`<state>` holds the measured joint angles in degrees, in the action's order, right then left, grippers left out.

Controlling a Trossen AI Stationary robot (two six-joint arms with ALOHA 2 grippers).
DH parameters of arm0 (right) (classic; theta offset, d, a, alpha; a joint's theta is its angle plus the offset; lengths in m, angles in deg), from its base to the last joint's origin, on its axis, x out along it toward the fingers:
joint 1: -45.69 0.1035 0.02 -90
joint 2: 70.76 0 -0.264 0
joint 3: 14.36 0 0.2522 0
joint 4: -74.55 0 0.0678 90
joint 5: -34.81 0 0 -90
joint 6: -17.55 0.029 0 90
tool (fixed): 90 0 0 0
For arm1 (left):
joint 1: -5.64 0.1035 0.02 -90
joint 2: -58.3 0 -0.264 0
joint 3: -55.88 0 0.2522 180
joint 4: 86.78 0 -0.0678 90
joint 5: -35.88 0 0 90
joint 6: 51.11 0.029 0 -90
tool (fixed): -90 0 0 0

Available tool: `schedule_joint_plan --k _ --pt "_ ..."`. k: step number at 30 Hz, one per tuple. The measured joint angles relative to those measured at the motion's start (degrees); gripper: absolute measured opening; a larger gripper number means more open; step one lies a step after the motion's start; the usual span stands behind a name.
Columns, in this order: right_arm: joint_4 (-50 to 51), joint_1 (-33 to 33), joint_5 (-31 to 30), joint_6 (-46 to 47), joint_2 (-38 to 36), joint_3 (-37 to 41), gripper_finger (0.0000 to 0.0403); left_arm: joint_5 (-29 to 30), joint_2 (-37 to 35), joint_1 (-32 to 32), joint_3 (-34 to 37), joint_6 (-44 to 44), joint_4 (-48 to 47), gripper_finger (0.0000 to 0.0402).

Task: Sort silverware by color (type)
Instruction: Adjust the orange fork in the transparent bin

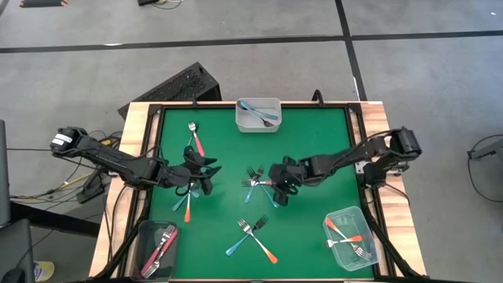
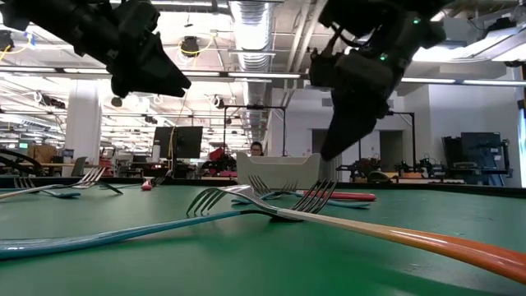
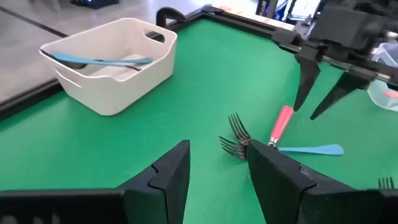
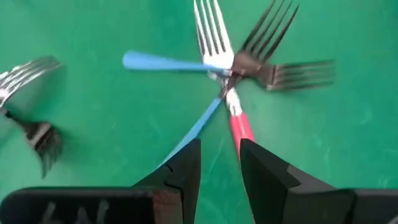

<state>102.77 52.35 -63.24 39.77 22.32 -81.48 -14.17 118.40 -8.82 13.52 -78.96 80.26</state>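
**Forks, loose on the green tabletop (image 1: 314, 149).**
- Centre cluster (image 1: 255, 182): two blue-handled forks and one red-handled fork (image 4: 239, 127), crossed so the necks overlap.
- Lower centre: a blue fork (image 1: 238, 242) crossed with an orange fork (image 1: 263, 248).
- Left of centre: a red fork (image 1: 196, 140) crossed with a blue fork, and further forks partly hidden under the left arm.

**Handling (a judgement).** Light and stiff, with thin smooth plastic handles that could slip. They lie flat, so there is little to get under. Best taken across the handle, away from the crossing point, since lifting one fork may drag its neighbours.

**Right end effector (image 4: 219, 168).** Centre right of the high view, poised above the centre cluster. The fingers stand partly apart and grip nothing; the red handle's end lies in line with the gap between them.

**Left end effector (image 3: 217, 180).** Left of centre in the high view, fingers well apart, empty.

**Bins.**
- White bin (image 1: 258, 115), top centre: blue forks.
- Clear bin (image 1: 350, 238), lower right: an orange fork, perhaps more.
- Dark bin (image 1: 159, 248), lower left: red forks.

**Obstructions.** The two blue forks overlapping the red one are the main hindrance; the arms are near each other at mid-table.
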Motion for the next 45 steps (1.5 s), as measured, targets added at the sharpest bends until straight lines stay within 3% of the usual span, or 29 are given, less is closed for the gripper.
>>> schedule_joint_plan --k 7,16,22,29,34,39,45 --pt "-11.3 1.1 -8.0 0.9 0.0 2.2 0.0136 -0.7 0.0 0.9 0.0 0.9 0.3 0.0146" --pt "-9.6 0.2 -8.5 12.1 0.1 2.3 0.0161 -0.2 0.0 0.9 0.0 -5.6 0.0 0.0146" --pt "-11.3 1.4 -8.7 5.9 2.1 2.1 0.0165 0.3 1.4 0.7 0.0 -5.9 0.1 0.0146" --pt "-10.3 1.0 -8.6 2.9 2.4 2.1 0.0143 1.3 7.4 1.2 0.0 -5.9 4.4 0.0146" --pt "0.8 2.0 -8.3 6.9 -1.2 2.3 0.0106 0.4 10.5 1.2 0.0 -5.8 5.2 0.0146" --pt "11.8 8.6 2.4 9.4 -8.4 2.2 0.0079 -0.3 11.6 1.9 0.0 -3.7 6.5 0.0146" --pt "21.7 17.8 12.9 16.4 -17.3 2.3 0.0080 -1.0 11.1 2.9 0.0 -0.3 11.0 0.0146"
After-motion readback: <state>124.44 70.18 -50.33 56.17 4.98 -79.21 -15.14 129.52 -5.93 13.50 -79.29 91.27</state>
